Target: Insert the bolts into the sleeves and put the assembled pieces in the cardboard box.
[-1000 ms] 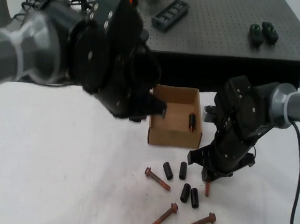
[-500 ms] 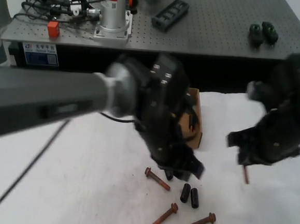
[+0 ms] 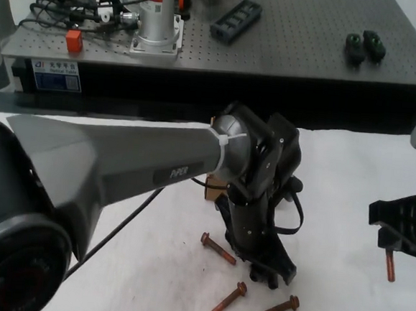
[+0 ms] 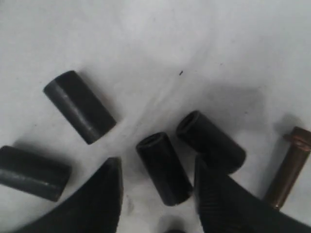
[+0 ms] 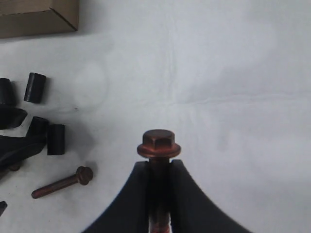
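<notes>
Left tool [image 4: 156,191] is open wide, low over the table [image 4: 146,29], its fingers either side of one sleeve [image 4: 163,167]. Right tool [image 5: 159,170] is clamped on a bolt [image 5: 159,144], well apart from the box [image 5: 34,17]. Step looks like grabbing the sleeve. Next: close on it, lift, line it up with the bolt.

Left arm stretched low, left gripper [image 3: 271,274] spread apart, pointing down. Right gripper [image 5: 158,166] aloft, clamping bolt [image 5: 158,143].
</notes>
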Controlling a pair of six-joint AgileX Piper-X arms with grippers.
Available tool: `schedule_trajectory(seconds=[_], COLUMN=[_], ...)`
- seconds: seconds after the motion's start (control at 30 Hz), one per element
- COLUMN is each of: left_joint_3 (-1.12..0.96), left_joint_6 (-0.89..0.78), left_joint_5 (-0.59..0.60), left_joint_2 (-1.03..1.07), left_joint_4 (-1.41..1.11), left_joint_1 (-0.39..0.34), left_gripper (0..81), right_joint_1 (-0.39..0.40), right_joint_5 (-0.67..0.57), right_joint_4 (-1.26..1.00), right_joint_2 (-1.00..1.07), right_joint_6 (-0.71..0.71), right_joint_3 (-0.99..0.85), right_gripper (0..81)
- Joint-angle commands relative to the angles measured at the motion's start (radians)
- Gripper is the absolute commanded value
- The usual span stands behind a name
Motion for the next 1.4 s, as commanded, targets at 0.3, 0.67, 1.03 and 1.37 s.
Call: schedule_trajectory(seconds=[0.3, 0.67, 1.03, 1.37], left_joint_3=[-0.019, 0.061, 0.737, 0.834], left_joint_6=[0.011, -0.067, -0.216, -0.317], left_joint_5=[-0.015, 0.007, 0.406, 0.297], left_joint_2=[0.044, -0.170, -0.674, -0.766], left_joint_4=[-0.005, -0.065, -0.858, -1.086], left_joint_1=[0.000, 0.017, 0.031, 0.035], left_gripper=[21.6, 0.7, 0.7, 0.7], right_joint_1=[-0.002, 0.007, 0.256, 0.310], right_joint_5=[-0.010, -0.473, -0.398, -0.376], right_joint_4=[0.016, -0.360, -0.977, -0.991], right_joint_2=[-0.009, -0.009, -0.009, -0.022], right_joint_6=[-0.004, 0.267, 0.554, 0.545], right_joint_3=[-0.002, 0.052, 0.112, 0.112], right_gripper=[5.7, 5.7, 5.7, 5.7])
